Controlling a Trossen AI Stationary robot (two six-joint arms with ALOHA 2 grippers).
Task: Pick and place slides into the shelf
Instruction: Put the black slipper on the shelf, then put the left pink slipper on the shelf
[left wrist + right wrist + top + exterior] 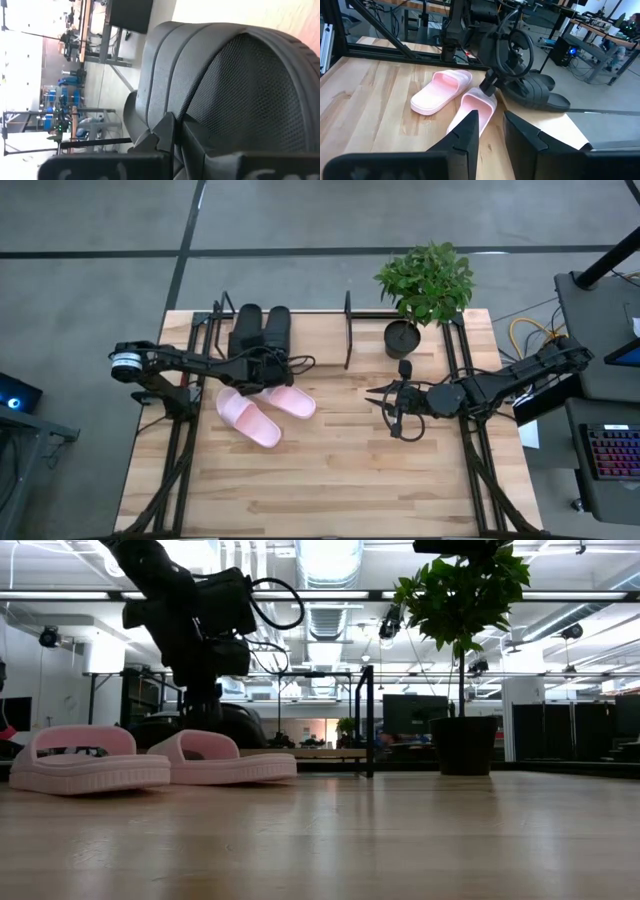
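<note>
Two black slides point(262, 332) lie side by side on the left part of the shelf point(348, 330), soles down. My left gripper point(268, 370) is at their near ends, shut on the right-hand one's strap. The black slide fills the left wrist view point(200, 65). Two pink slides point(250, 418) point(291, 400) rest sole-down on the table just in front, also seen in the low view point(90, 762) point(222, 758) and right wrist view point(442, 90). My right gripper point(387, 406) hovers mostly shut over the table's middle right point(490, 120), touching nothing. My left gripper holds the black slide by the edge of its wide strap point(167, 107). One finger point(166, 131) lies on the ribbed outside, the other point(202, 142) against the mesh lining inside. It comes from the table's left side, slanting down. The slide's sole rests on the shelf board.
A potted plant point(405, 335) stands at the shelf's right end, just beyond my right gripper. Black arm frames point(470, 430) run along both table sides. Bare wood lies in the near half of the table point(340, 480).
</note>
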